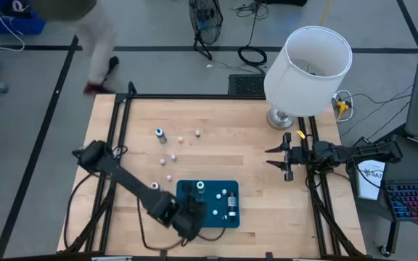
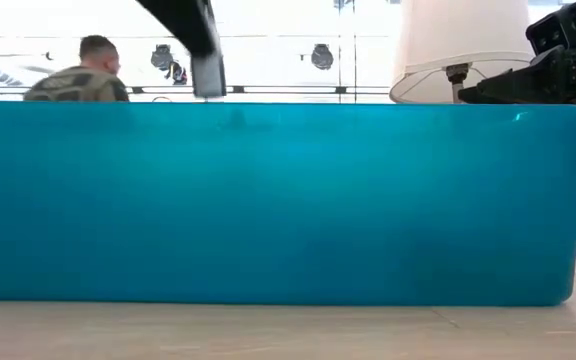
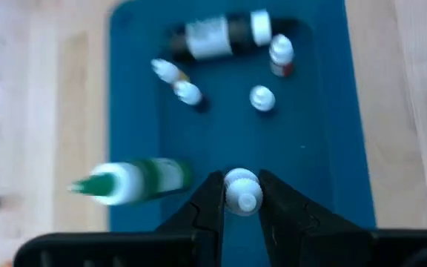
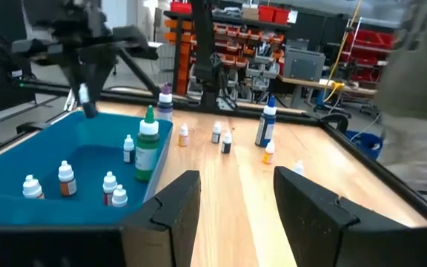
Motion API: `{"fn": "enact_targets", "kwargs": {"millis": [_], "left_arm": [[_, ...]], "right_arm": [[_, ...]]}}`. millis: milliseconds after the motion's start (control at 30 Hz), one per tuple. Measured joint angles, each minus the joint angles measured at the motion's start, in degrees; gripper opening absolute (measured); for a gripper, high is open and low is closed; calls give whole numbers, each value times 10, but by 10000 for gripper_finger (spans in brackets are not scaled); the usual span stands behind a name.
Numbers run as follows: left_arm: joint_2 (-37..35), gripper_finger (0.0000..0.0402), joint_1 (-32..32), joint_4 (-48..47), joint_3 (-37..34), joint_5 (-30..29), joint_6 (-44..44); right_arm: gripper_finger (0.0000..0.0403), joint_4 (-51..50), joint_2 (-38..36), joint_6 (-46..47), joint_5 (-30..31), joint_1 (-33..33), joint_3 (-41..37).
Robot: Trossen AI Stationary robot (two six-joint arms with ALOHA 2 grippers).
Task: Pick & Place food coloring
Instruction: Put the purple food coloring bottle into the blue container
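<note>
Several little food coloring bottles are already sitting in the blue tray (image 1: 227, 187) at the lower middle of the high view, so I'd guess that's the drop-off spot, with a few stragglers (image 1: 168, 161) still scattered on the wooden table (image 1: 252, 138) above it, including a grey one (image 1: 160, 134) standing toward the upper left. The left gripper (image 1: 191, 214) hangs over the tray's lower left corner, while the right gripper (image 1: 281, 160) waits at the right of the frame below the white lamp (image 1: 308, 69), well away from everything. From the low view you mostly get the tray's wall filling the frame, with a bit of dark arm poking in at the top left and a person way off in the background. The left wrist view is the good one: the two fingers (image 3: 207, 211) are pinched narrow on a small white-capped bottle (image 3: 242, 191) right at the bottom center, cap sitting squarely between the tips, directly over the tray floor, so it looks ready for release. A green bottle (image 3: 136, 180) is just beside it to the left, and other bottles (image 3: 262, 97) cluster toward the top. In the right wrist view that gripper's fingers (image 4: 178, 200) stand partly apart with nothing between them, the tray off to the left.
</note>
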Motion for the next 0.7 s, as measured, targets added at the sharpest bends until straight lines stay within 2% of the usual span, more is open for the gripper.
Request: {"fn": "enact_targets", "kwargs": {"millis": [167,300,467,700], "left_arm": [[55,63,1,26,0,1,3],[80,63,28,44,0,28,17],[87,63,69,82,0,83,38],[89,63,96,97,-6,116,45]], "right_arm": [[160,-2,4,0,0,0,0],[162,-3,4,0,0,0,0],[160,-2,4,0,0,0,0],[162,-3,7,0,0,0,0]]}}
